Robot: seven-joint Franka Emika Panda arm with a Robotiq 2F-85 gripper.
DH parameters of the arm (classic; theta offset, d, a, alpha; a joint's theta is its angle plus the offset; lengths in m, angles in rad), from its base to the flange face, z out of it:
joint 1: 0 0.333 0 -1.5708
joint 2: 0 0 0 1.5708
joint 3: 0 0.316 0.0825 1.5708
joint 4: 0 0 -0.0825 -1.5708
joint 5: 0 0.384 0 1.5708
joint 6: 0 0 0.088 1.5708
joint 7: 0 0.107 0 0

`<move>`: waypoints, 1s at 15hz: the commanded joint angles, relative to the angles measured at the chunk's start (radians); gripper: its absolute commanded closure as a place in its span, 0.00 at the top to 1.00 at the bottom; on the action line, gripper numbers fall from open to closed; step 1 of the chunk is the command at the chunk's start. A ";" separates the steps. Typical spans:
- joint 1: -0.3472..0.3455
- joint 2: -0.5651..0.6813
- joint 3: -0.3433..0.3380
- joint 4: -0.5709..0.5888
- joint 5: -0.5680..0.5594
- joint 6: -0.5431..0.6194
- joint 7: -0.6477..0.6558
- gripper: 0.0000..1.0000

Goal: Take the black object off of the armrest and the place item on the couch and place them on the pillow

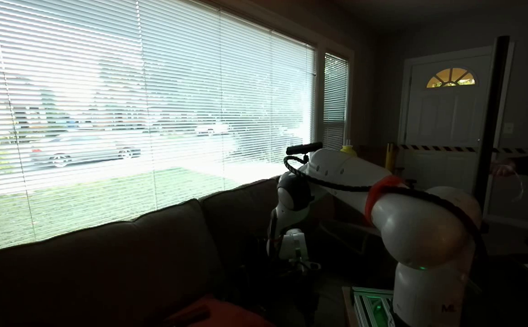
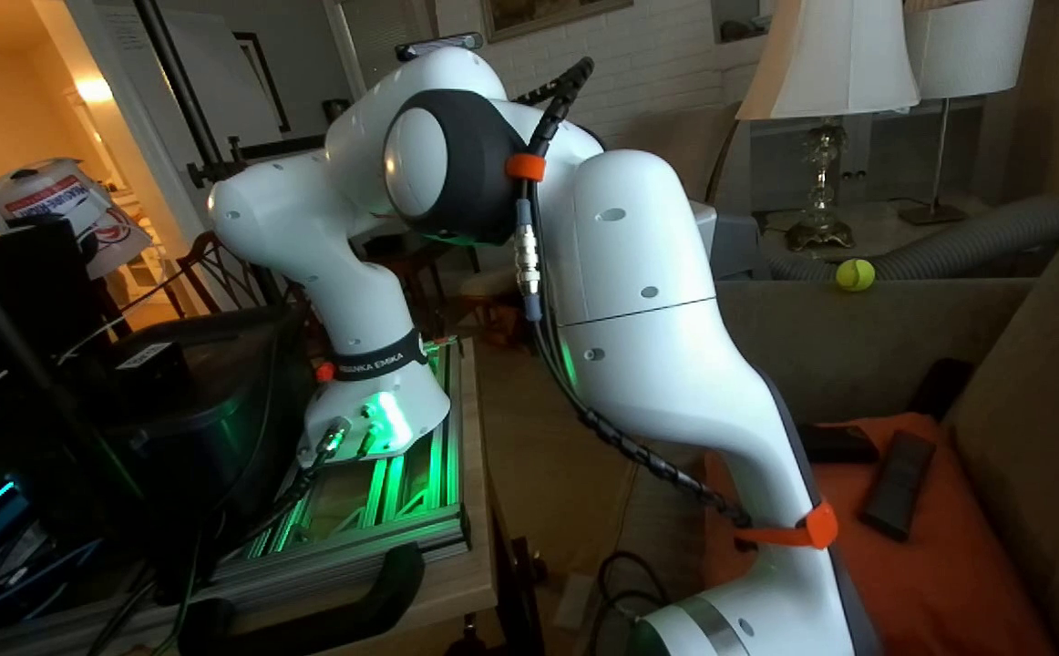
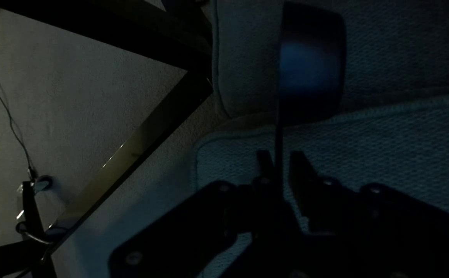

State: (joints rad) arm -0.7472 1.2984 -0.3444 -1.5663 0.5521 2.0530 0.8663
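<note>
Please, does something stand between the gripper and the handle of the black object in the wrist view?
Nothing visible does: the thin handle of the black object shows between the fingertips of the gripper. Whether they grip it is too dark to tell.

One couch (image 1: 100, 259) on my remote feed, one orange pillow (image 2: 967, 556), and I've got two dark items (image 2: 899, 483) lying on it! Over to my wrist view: one gripper (image 3: 280, 160), one dark handled object (image 3: 311, 63). And in an exterior view I make it two lamps (image 2: 830, 68), one tennis ball (image 2: 855, 275), one ridged grey hose (image 2: 994, 239)!
</note>
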 commanded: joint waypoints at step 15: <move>-0.200 0.045 0.080 0.176 0.105 -0.228 0.030 0.01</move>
State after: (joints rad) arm -0.8824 1.3011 -0.2899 -1.4723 0.6191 1.9005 0.8738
